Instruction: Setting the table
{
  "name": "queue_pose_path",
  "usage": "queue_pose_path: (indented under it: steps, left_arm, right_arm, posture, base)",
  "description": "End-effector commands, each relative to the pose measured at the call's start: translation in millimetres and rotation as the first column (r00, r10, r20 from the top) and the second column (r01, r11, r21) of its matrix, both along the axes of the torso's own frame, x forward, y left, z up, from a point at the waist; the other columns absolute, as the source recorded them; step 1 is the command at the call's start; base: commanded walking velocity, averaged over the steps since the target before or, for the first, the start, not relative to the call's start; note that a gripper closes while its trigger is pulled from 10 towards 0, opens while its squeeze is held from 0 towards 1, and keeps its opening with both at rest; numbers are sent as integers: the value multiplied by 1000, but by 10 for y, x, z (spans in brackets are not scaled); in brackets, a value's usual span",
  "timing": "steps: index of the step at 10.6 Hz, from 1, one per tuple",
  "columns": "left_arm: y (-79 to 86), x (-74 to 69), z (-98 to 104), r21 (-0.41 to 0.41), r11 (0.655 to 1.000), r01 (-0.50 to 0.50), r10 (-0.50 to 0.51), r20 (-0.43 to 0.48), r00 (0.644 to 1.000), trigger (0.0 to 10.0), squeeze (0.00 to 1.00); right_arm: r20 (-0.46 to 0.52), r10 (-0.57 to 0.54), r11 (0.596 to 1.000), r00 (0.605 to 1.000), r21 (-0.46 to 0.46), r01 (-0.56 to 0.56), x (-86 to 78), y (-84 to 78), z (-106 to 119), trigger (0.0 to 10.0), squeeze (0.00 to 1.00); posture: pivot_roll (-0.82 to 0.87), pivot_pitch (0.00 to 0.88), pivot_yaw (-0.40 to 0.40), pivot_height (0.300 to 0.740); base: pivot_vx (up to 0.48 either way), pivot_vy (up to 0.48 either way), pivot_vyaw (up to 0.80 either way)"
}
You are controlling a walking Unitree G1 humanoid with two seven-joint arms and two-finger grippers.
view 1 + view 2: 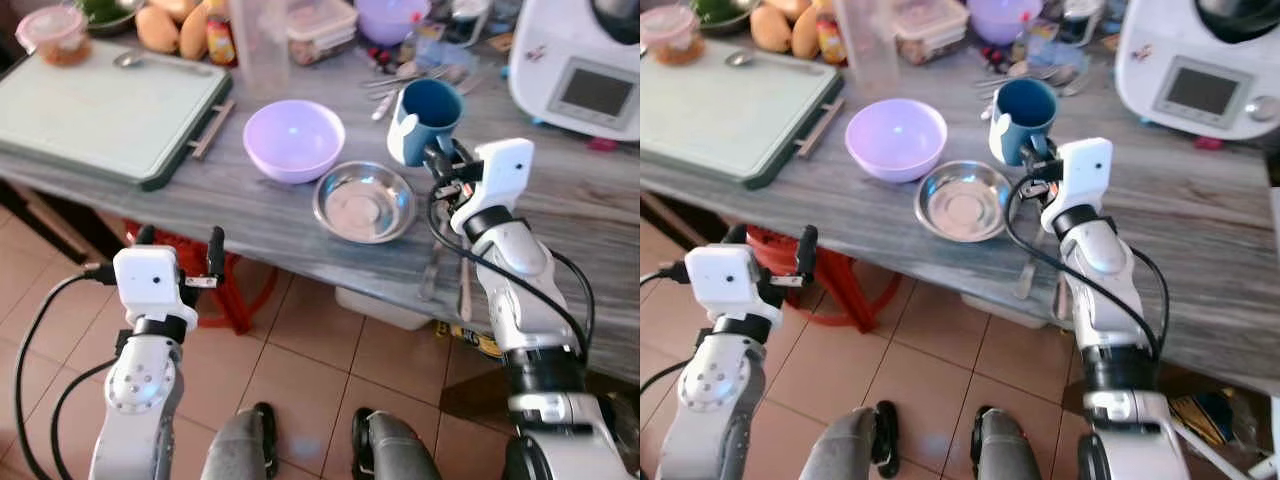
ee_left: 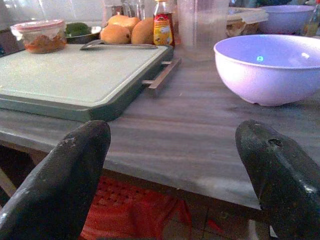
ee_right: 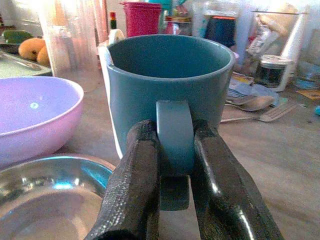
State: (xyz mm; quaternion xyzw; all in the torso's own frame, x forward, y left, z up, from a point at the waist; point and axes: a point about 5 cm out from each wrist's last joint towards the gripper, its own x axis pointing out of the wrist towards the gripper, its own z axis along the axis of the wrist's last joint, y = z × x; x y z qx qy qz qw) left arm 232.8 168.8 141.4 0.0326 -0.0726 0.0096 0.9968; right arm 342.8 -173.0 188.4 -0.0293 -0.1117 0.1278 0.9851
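Now your right claw [image 3: 174, 185] pinches the blue mug [image 1: 428, 120] handle.
L claw [image 2: 175, 175] spread wide off worktop [image 1: 300, 215] front edge, near purple bowl [image 1: 293, 139].

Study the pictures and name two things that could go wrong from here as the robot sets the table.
1. The right tool pinches only the handle of the blue ceramic mug, so the mug may swing or slip if lifted.
2. The shallow steel bowl and the lilac plastic bowl sit close beside the mug; a sideways move could knock them.
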Motion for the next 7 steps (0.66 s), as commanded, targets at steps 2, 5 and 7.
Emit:
queue_pose_path:
  steps: [2, 5, 7]
  left_arm:
    - [38, -38, 10, 14, 1000, -9, 9, -12, 1000, 10000, 0]
    - [22, -42, 22, 16, 1000, 5, -5, -20, 1000, 10000, 0]
    - [31, -51, 23, 19, 1000, 7, -7, -24, 1000, 10000, 0]
  right_arm:
    - [28, 1, 1000, 1000, -6, -1, 27, -66, 42, 10000, 0]
    - [6, 20, 1000, 1000, -5, -20, 41, -52, -49, 10000, 0]
    - [-17, 10, 1000, 1000, -2, -11, 38, -63, -118, 10000, 12]
  posture:
    - [43, 274, -1, 740]
    - [48, 280, 6, 740]
    - [55, 283, 8, 740]
  base:
    - [0, 0, 0]
    - [0, 0, 0]
    - [0, 0, 0]
